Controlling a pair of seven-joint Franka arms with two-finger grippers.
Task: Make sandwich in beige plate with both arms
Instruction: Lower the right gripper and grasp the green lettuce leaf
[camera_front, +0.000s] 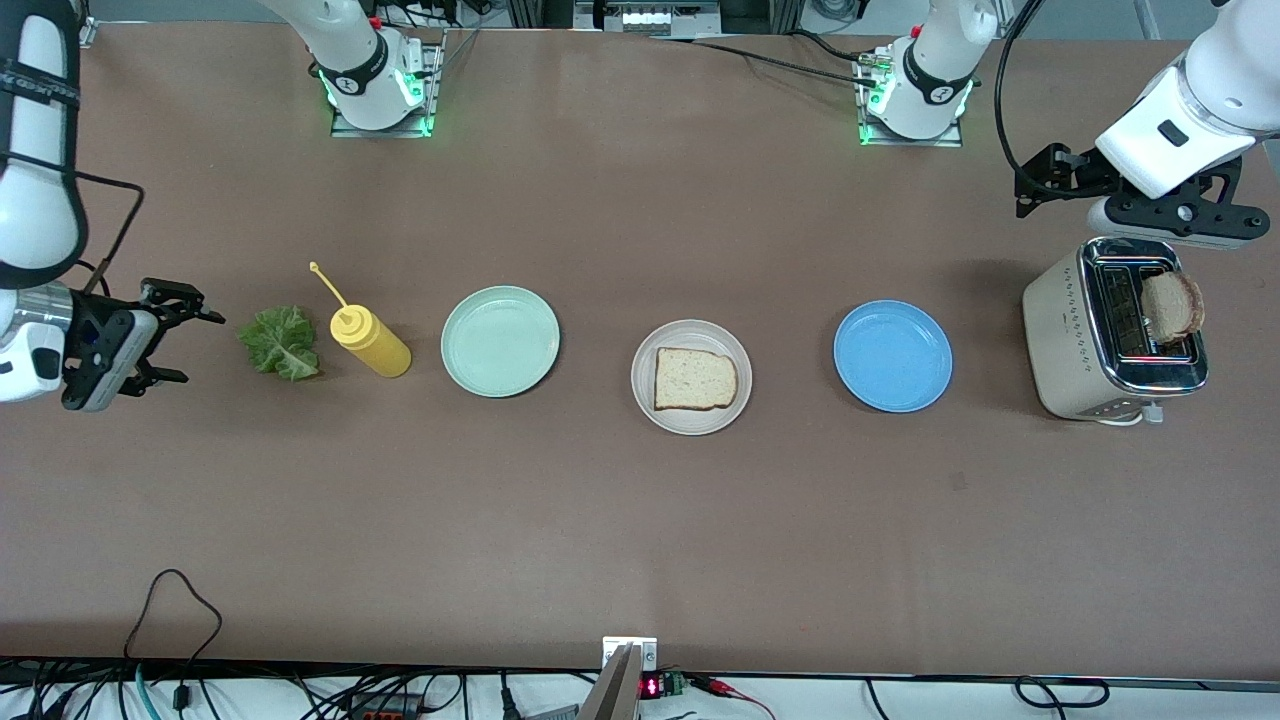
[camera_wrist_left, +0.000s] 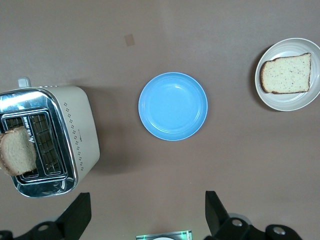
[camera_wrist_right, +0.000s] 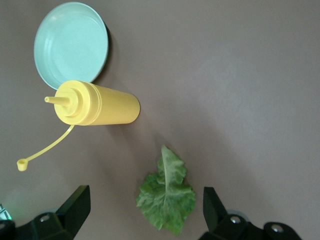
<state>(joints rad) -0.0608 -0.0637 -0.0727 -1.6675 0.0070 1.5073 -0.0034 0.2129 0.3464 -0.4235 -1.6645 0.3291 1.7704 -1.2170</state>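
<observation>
The beige plate (camera_front: 643, 378) sits mid-table with one bread slice (camera_front: 695, 379) lying flat on it; the left wrist view shows the same plate (camera_wrist_left: 280, 102) and slice (camera_wrist_left: 287, 74). A second bread slice (camera_front: 1172, 305) stands up out of the toaster (camera_front: 1070, 330) at the left arm's end. A green lettuce leaf (camera_front: 280, 342) lies on the table at the right arm's end. My right gripper (camera_front: 185, 335) is open beside the leaf, which shows between its fingers (camera_wrist_right: 166, 200). My left gripper (camera_front: 1185, 215) hangs open above the table by the toaster, holding nothing.
A yellow squeeze bottle (camera_front: 370, 342) stands upright between the lettuce and a mint-green plate (camera_front: 500, 341). A blue plate (camera_front: 893, 356) sits between the beige plate and the toaster. Cables run along the table edge nearest the front camera.
</observation>
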